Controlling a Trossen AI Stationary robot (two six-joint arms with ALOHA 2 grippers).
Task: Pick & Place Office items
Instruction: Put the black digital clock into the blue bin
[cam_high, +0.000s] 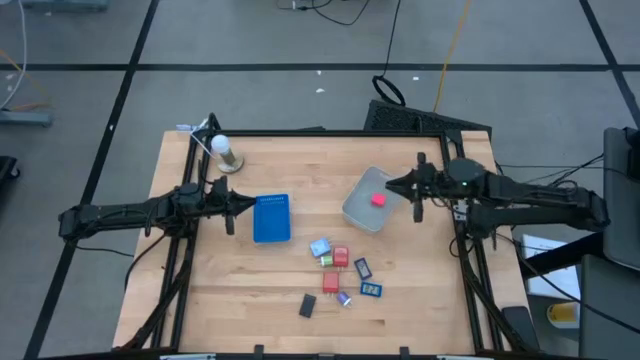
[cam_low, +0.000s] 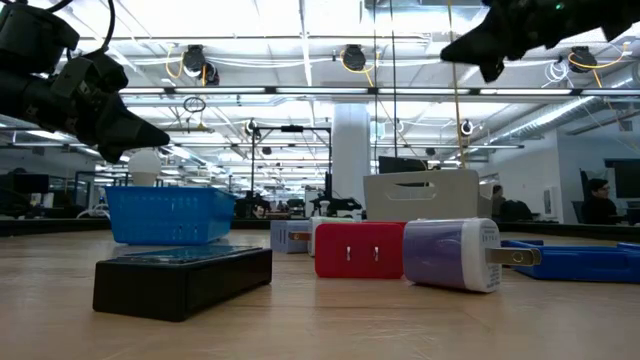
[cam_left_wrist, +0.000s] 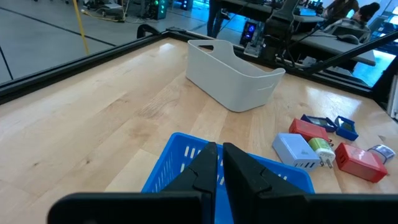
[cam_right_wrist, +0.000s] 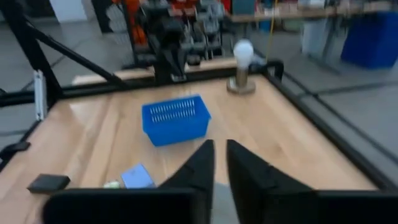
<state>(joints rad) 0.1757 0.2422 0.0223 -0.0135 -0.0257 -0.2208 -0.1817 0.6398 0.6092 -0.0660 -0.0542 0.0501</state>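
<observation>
The office items (cam_high: 340, 268) lie scattered on the wood near the table's near middle: red, dark blue, light blue, green and black pieces. The low view shows a black block (cam_low: 183, 278), a red block (cam_low: 360, 249) and a white plug piece (cam_low: 452, 254). One red piece (cam_high: 378, 200) lies inside the grey tub (cam_high: 368, 205). My left gripper (cam_high: 247, 204), shut, hovers at the left edge of the blue tray (cam_high: 271, 218). My right gripper (cam_high: 393, 184), also shut, hangs over the tub's right rim. Neither holds anything.
A light bulb on a round base (cam_high: 222, 150) stands at the far left corner. A black frame rail (cam_high: 320, 131) borders the table. Bare wood lies between tray and tub and along the near left (cam_high: 230, 290).
</observation>
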